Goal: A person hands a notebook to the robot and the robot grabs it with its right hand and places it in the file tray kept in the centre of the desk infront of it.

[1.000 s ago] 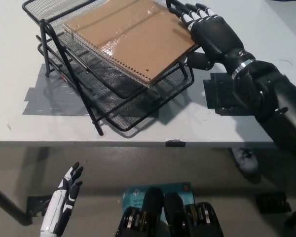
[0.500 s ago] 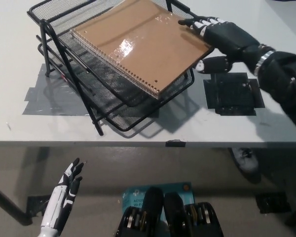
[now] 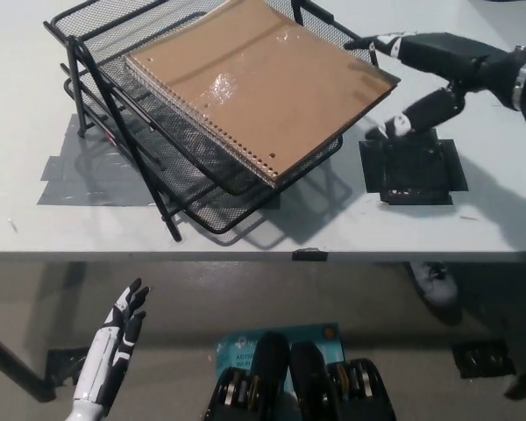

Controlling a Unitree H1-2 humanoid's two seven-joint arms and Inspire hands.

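Observation:
A brown spiral-bound notebook lies tilted on the top tier of the black wire-mesh file tray, its right corner sticking out past the tray's rim. My black right hand hovers just off that corner, open, with its fingers spread and pointing left toward the notebook's far right edge; nothing is held in it. My white left hand rests low at the lower left, below the desk edge, open.
A black tape patch lies on the white desk under my right hand. Grey tape sits left of the tray. The desk's front edge crosses the picture; a shoe shows on the floor beyond.
My right hand has let go of the notebook and drawn back to the right and upward. The notebook now lies on the tray's top tier. The left hand stays put.

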